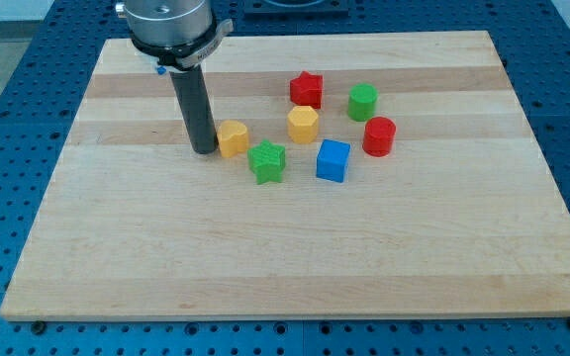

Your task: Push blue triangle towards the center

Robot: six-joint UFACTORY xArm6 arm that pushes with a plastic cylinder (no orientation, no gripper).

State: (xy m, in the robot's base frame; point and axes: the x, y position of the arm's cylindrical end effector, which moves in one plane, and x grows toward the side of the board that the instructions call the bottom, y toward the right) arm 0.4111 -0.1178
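My tip rests on the wooden board, left of centre, touching or nearly touching the left side of a yellow block. No blue triangle shows clearly. A small blue sliver peeks out at the left of the rod's mount; I cannot tell what it is. A blue cube sits near the board's centre.
A green star lies just right of and below the yellow block. A red star, a yellow hexagon, a green round block and a red cylinder cluster right of my tip.
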